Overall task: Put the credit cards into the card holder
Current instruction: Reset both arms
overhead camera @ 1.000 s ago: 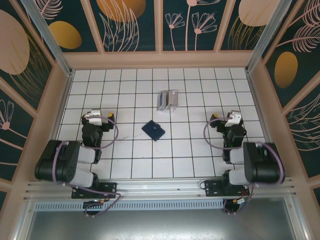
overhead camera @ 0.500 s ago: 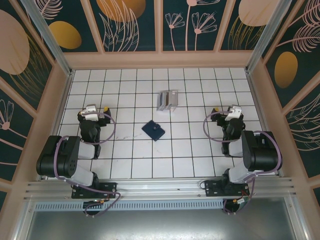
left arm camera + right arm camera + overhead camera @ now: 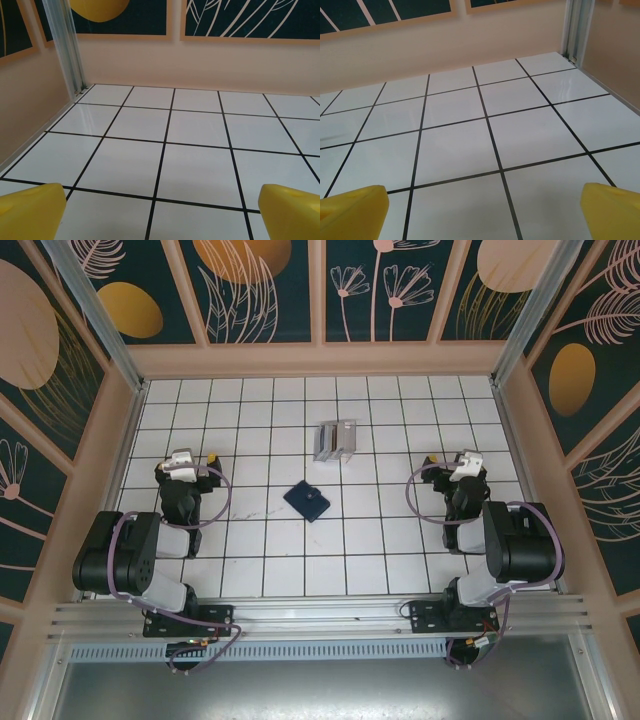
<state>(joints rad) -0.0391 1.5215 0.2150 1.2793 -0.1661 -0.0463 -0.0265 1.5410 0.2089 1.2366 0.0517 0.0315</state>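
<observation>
Top external: bare tiles (image 3: 380, 540) surround card holder (image 3: 306, 501) and credit cards (image 3: 334, 441).

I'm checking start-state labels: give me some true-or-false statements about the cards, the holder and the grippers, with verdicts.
1. The card holder lies nearer the arm bases than the credit cards. True.
2. The credit cards are inside the card holder. False: they lie on the tiles, apart from it.
3. The left gripper and right gripper are both open and empty. True.
4. The right gripper touches the card holder. False: it sits well to the right of it.
</observation>
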